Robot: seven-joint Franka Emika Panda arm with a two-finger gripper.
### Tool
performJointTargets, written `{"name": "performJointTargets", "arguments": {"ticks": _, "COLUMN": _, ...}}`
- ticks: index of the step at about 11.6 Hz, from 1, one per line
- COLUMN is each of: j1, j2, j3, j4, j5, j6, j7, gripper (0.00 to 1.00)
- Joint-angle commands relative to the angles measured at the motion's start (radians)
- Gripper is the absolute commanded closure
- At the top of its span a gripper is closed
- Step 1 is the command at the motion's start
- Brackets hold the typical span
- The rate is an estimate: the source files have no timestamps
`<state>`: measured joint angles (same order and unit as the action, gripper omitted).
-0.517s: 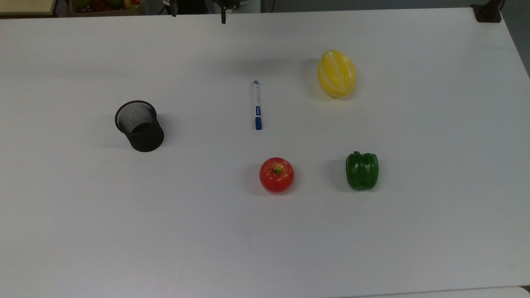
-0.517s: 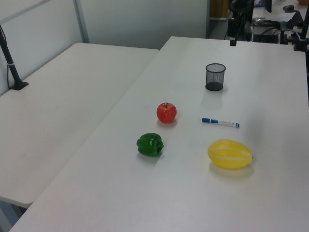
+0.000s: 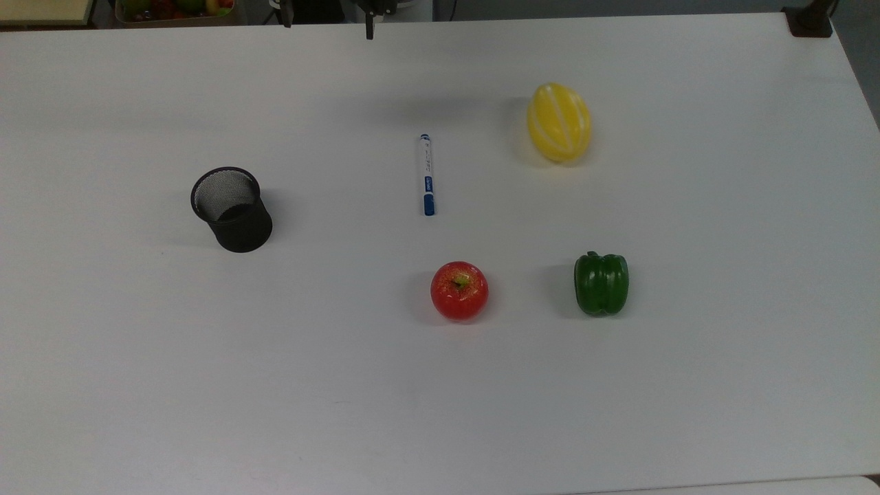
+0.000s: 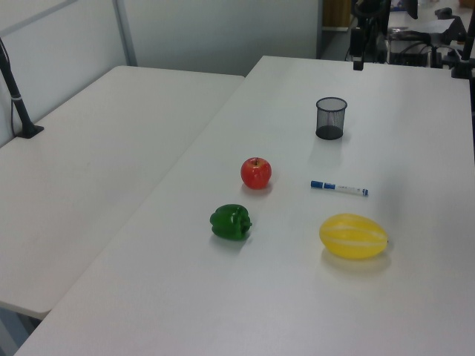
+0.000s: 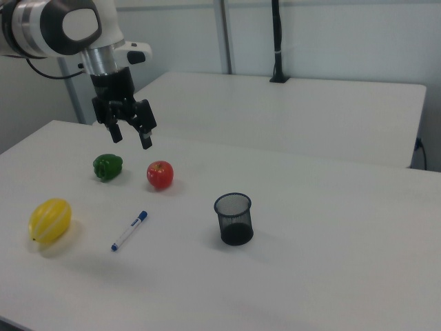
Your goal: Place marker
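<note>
Marker (image 3: pixel 427 174) lies flat on the counter (image 3: pixel 440 385), untouched.
End effector (image 5: pixel 131 128) hangs high, fingers apart; best to descend over the barrel's middle, jaws crosswise.

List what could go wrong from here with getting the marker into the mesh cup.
1. The marker lies flat on the table; the open pincer, hanging high above, may come down too far and strike the surface.
2. The black mesh cup is narrow and probably light; a tilted marker might catch its rim and tip it.
</note>
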<state>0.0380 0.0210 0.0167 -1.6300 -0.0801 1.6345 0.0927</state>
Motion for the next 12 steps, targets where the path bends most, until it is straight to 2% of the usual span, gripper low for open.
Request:
{"name": "performJointTargets", "arguments": {"ticks": 1, "j1": 0.008, "j2": -0.009, "j3": 0.003, "j4": -0.011, "j5": 0.008, "j6": 0.018, "j7": -0.010, "gripper": 0.00}}
{"name": "performJointTargets", "arguments": {"ticks": 3, "j1": 0.023, "j2": -0.007, "j3": 0.029, "j4": -0.013, "j5": 0.010, "j6": 0.019, "j7": -0.002, "gripper": 0.00}}
{"name": "performJointTargets", "arguments": {"ticks": 8, "j1": 0.028, "j2": 0.007, "j3": 0.155, "j4": -0.013, "j5": 0.008, "j6": 0.019, "j7": 0.047, "gripper": 0.00}}
{"name": "performJointTargets", "arguments": {"ticks": 10, "j1": 0.063, "j2": 0.022, "j3": 0.158, "j4": -0.016, "j5": 0.003, "j6": 0.019, "j7": 0.048, "gripper": 0.00}}
{"name": "performJointTargets", "arguments": {"ticks": 12, "j1": 0.063, "j2": 0.045, "j3": 0.158, "j4": -0.049, "j5": 0.008, "j6": 0.065, "j7": 0.048, "gripper": 0.00}}
